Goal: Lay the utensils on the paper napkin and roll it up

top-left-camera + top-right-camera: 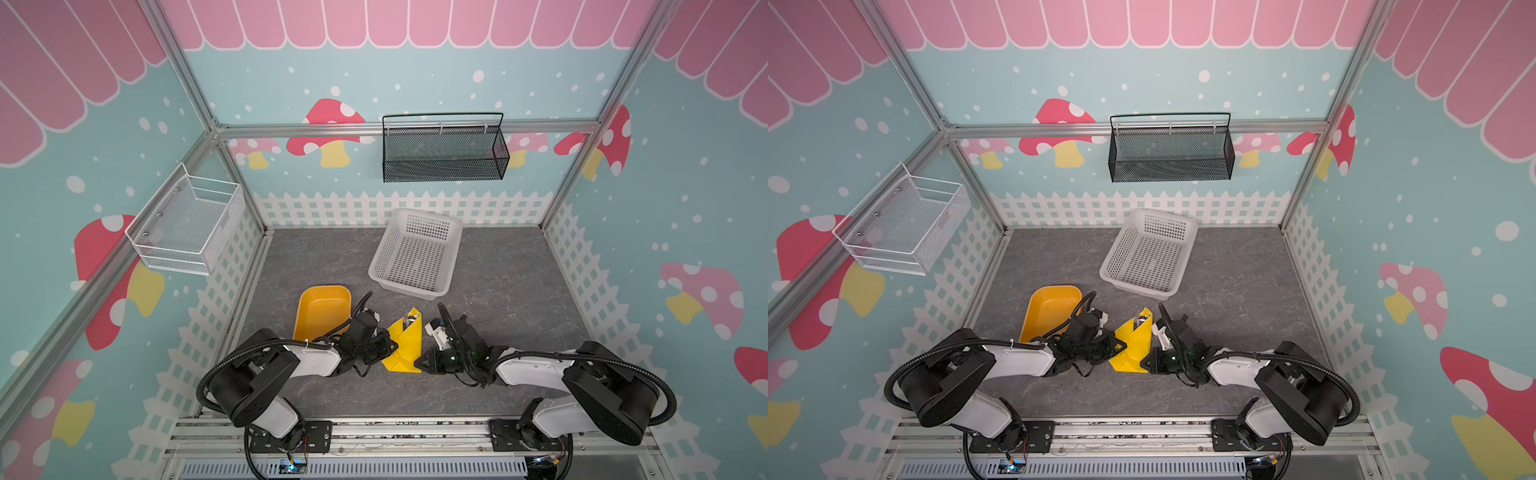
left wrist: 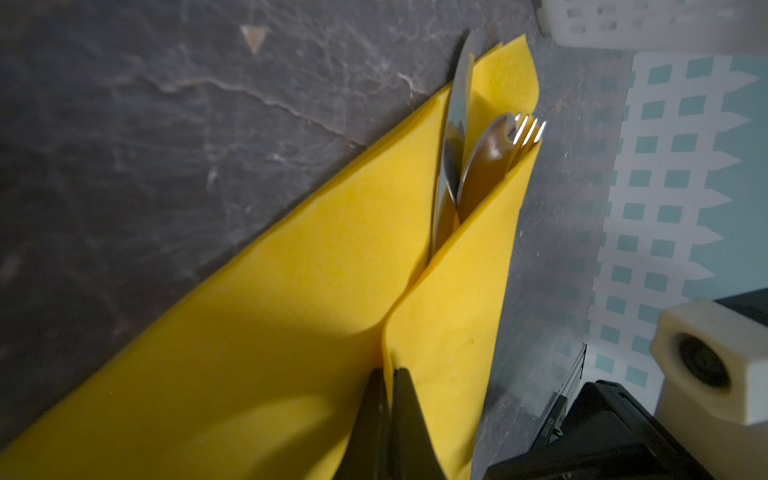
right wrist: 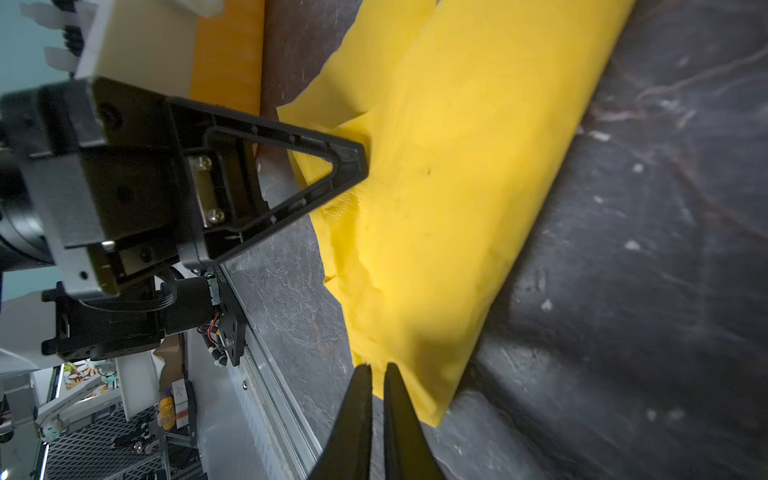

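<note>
My left tool (image 2: pixel 388 372) is squeezed shut on a fold of the napkin (image 2: pixel 332 270). My right tool (image 3: pixel 376 368) is almost shut too, but its tips are still slightly apart at the napkin's near corner.

In both top views the napkin lies on the desk (image 1: pixel 498 291), right between my two tools. The left tool touches its left edge about halfway along. The right tool is at its near right corner. Both arms are just as close to it.

The napkin's long way runs from me toward the back. Two flaps are folded over and meet in a V. At the far end the knife (image 2: pixel 455 137), the spoon (image 2: pixel 486 158) and the fork (image 2: pixel 530 129) poke out side by side, lined up with that long way.

So I think the next roll has to go sideways, across the long way, or the metal things could slide out of the open far end.

Farther back, the tray (image 1: pixel 322 307) sits on the left and the basket (image 1: pixel 453 257) stands behind the napkin, both apart from it
</note>
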`<state>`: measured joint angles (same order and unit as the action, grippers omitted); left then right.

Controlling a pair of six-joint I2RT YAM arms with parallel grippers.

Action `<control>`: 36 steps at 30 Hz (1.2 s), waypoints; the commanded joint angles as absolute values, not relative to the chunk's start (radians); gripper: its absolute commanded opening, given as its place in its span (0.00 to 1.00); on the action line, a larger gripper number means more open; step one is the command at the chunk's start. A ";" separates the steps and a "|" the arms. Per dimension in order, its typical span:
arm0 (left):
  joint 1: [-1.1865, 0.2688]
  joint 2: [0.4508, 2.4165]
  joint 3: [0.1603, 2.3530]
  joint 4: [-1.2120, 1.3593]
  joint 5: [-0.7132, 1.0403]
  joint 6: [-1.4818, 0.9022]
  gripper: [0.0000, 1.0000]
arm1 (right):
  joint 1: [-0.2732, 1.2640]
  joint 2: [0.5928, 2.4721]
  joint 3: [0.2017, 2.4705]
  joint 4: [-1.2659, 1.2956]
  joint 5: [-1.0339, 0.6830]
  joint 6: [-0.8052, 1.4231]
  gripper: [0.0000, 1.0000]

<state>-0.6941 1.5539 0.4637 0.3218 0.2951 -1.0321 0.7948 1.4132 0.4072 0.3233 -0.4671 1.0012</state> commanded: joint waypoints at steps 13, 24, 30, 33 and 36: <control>-0.687 1.571 0.504 0.265 0.293 -0.977 0.04 | 0.822 1.508 0.412 0.420 -0.454 1.055 0.12; -0.688 1.568 0.519 0.233 0.294 -0.960 0.05 | 0.823 1.395 0.404 0.392 -0.465 1.050 0.13; -0.688 1.572 0.523 0.216 0.301 -0.954 0.05 | 0.831 1.457 0.388 0.441 -0.479 1.082 0.09; -0.688 1.574 0.523 0.216 0.302 -0.958 0.05 | 0.840 1.500 0.386 0.490 -0.502 1.093 0.08; -0.687 1.580 0.512 0.231 0.300 -0.971 0.05 | 0.848 1.531 0.383 0.491 -0.491 1.094 0.08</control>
<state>-0.6941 1.5635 0.5083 0.2409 0.3004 -0.9726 0.8379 1.5078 0.3985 0.4538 -0.4873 1.0729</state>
